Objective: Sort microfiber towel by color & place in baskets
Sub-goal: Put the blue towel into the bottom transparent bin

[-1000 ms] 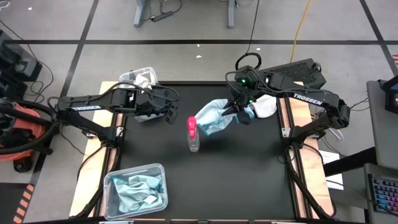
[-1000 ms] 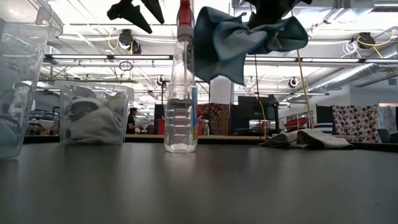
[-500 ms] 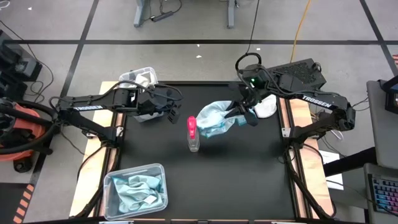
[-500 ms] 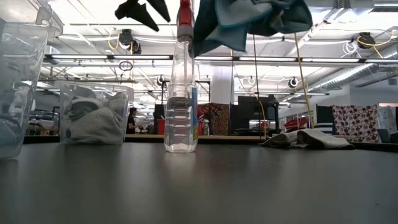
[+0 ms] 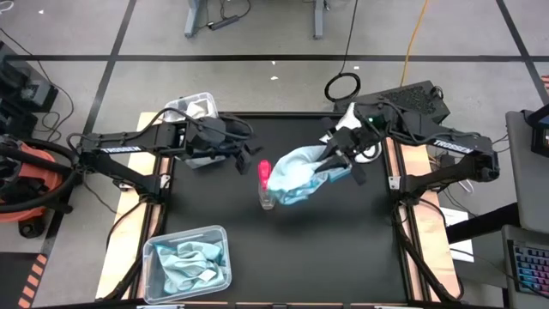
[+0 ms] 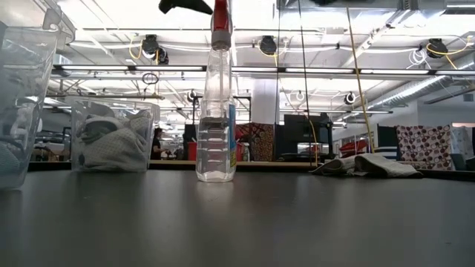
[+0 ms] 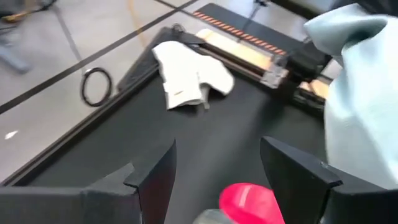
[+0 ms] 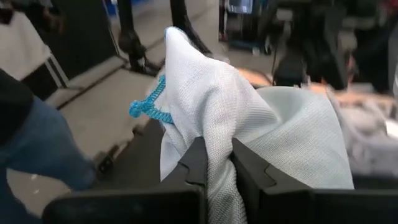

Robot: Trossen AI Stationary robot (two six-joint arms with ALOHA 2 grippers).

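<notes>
Microfiber towels sit in four places. On the black bench [image 5: 343, 249], the near-left basket [image 5: 187, 263] holds crumpled light blue cloths [image 5: 184, 262]. The far-left basket [image 5: 190, 107], at the bench's back edge, holds whitish cloths [image 6: 111, 144]; the low view shows them piled against its clear wall.

Right arm reaches in from the right side, over the bench's middle. Right claw [image 5: 330, 154] is clenched on a light blue towel [image 5: 292, 172], which hangs in the air just right of the spray bottle; the wrist view shows the cloth [image 8: 249, 124] pinched between the two dark fingers [image 8: 196, 165], a blue stitched edge at its top. In the low view this towel is above the frame.

Left arm extends from the left, past the far-left basket. Left claw [image 5: 244, 153] hovers with its fingers spread and nothing between them, just left of the bottle's pink top and above it; its wrist view shows the pink top [image 7: 249, 199] below the gap.

One white towel [image 5: 371, 148] lies flat near the bench's far-right edge, partly under the right arm.

Clear spray bottle [image 5: 266, 190] stands upright near the bench's middle, well apart from both baskets.
</notes>
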